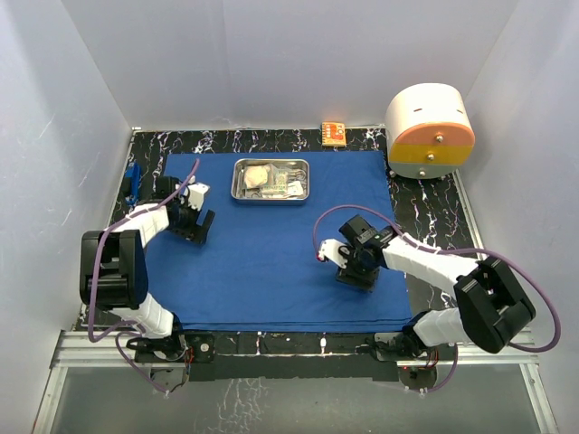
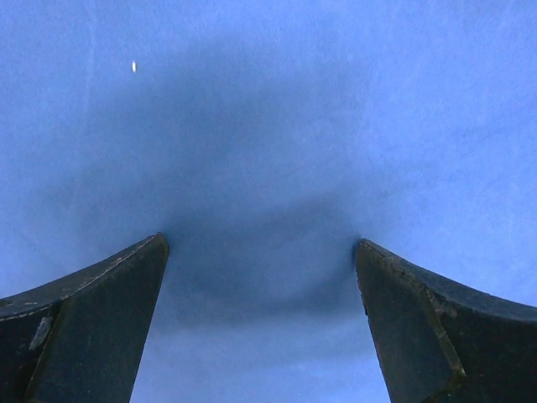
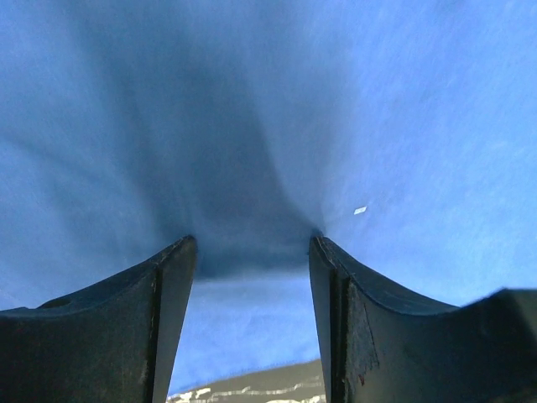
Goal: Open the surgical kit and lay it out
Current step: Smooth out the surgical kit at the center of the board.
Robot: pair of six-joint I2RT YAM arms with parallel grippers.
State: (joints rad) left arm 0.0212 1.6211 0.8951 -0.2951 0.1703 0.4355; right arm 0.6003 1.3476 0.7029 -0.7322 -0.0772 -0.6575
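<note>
The cloth (image 1: 262, 271) lies flat, and its middle and near half give open passage between the arms. The tray (image 1: 270, 202) stands at its far middle, with room on either side. The cylinder (image 1: 430, 131) blocks the far right corner, and the box (image 1: 334, 134) sits by the back wall (image 1: 271, 54). The left gripper (image 1: 203, 227) and right gripper (image 1: 356, 276) sit low on the cloth.

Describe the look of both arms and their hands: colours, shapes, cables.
Both the left arm and right arm have white link shells with bulky black joint housings. A mauve-grey cable loops loosely along each. The left hand and right hand are black, each with two dark wedge-shaped fingers.
</note>
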